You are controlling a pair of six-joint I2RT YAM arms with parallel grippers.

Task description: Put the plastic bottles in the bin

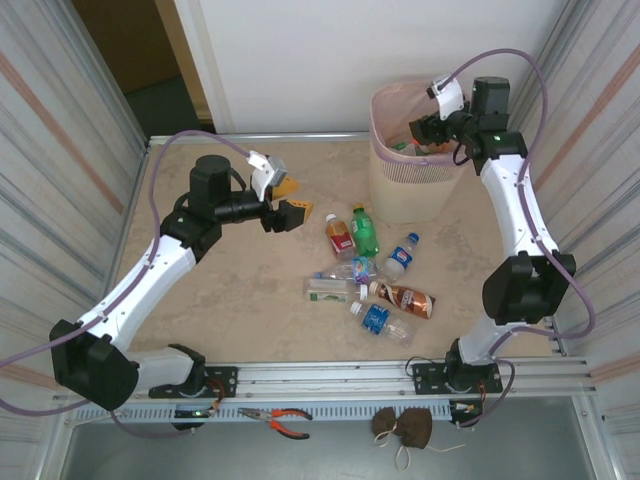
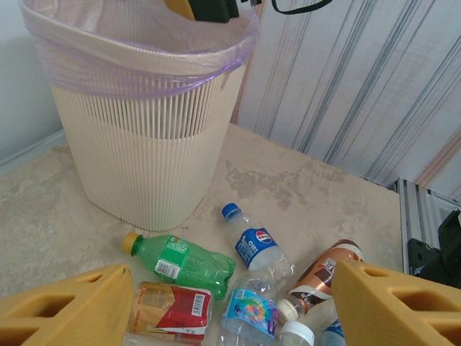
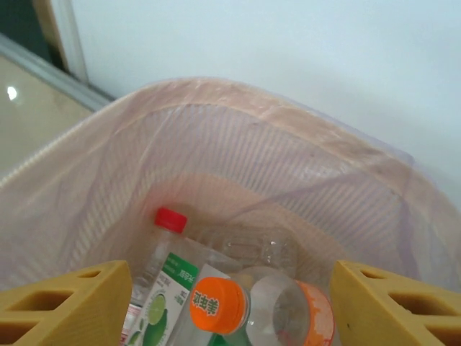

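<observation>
Right gripper (image 1: 425, 135) open over the bin (image 1: 410, 170); left gripper (image 1: 290, 202) open above the table (image 1: 230, 300).

The beige bin with its pink liner stands in the upper right of the overhead view. The right wrist view looks down into it: jaws spread wide and empty, with a red-capped bottle (image 3: 171, 220) and an orange-capped bottle (image 3: 216, 304) lying inside. The left gripper hangs left of centre, its jaws also wide apart and holding nothing. Several plastic bottles (image 1: 370, 275) lie clustered at the centre of the table, near the bin's foot, among them a green bottle (image 1: 364, 230) and a brown bottle (image 1: 405, 298). Red-handled pliers (image 1: 280, 418) lie at the lower edge.
</observation>
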